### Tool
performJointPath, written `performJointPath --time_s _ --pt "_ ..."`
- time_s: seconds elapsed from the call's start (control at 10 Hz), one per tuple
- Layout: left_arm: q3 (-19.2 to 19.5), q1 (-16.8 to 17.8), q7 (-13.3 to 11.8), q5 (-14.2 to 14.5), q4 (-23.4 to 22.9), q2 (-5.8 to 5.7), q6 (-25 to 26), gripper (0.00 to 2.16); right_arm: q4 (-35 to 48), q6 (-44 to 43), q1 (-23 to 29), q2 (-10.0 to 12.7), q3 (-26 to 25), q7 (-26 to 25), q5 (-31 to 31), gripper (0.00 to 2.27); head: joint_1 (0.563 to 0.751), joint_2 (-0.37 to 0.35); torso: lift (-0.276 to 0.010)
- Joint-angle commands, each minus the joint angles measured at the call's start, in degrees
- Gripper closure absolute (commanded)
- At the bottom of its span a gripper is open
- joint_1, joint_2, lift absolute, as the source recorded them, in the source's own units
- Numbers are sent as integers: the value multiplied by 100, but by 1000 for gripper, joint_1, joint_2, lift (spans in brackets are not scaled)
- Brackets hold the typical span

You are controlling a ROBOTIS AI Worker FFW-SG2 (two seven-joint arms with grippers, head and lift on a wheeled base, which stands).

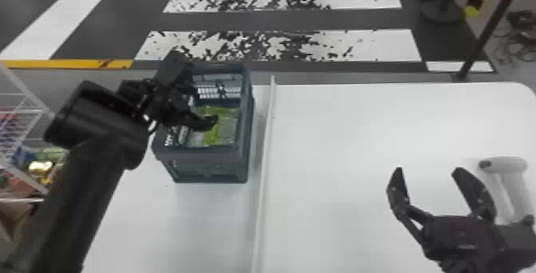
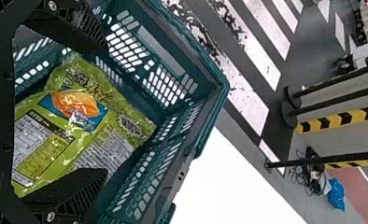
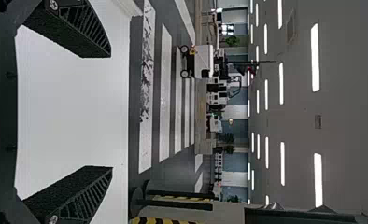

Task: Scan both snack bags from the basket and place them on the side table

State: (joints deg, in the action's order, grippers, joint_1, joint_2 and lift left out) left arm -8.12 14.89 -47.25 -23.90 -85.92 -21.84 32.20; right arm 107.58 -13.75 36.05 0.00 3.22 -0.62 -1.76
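At the basket's left side, my left gripper [image 1: 199, 104] is over the opening of the dark basket [image 1: 203, 154]. Inside lies a green snack bag [image 1: 223, 122]. In the left wrist view the left gripper [image 2: 105, 112] stands open, its fingers on either side of the green bag [image 2: 86, 135] with its orange picture, within the basket [image 2: 201, 79]; whether they touch it I cannot tell. My right gripper [image 1: 428, 172] is parked open above the table at the right, and in the right wrist view the gripper [image 3: 111, 112] has nothing between its fingers. A second bag cannot be made out.
A white handheld scanner [image 1: 502, 164] is beside the right gripper on the white table [image 1: 339, 132]. A raised white edge [image 1: 265, 164] runs just right of the basket. At the far left stands a white wire rack [image 1: 24, 108] with colourful packages. Barrier posts stand behind, at the right.
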Motion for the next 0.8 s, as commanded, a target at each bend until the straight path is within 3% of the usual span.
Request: performJointPath --time_s 0.0,0.2,0.3,0.7 --pt "-252 339 -47 -168 585 101 -289 93 0 0 -1 5 -5 0 0 66 695 102 -75" --pt "-621 699 -73 -467 1324 232 -552 93 0 0 -1 5 -5 0 0 70 695 83 -75" --pt "-770 849 -73 -476 1631 311 -605 93 -9 0 -1 5 -14 0 9 70 695 78 -75" --pt "-981 919 -205 -730 2062 391 -605 93 -62 0 -10 5 -5 0 53 76 695 57 -75"
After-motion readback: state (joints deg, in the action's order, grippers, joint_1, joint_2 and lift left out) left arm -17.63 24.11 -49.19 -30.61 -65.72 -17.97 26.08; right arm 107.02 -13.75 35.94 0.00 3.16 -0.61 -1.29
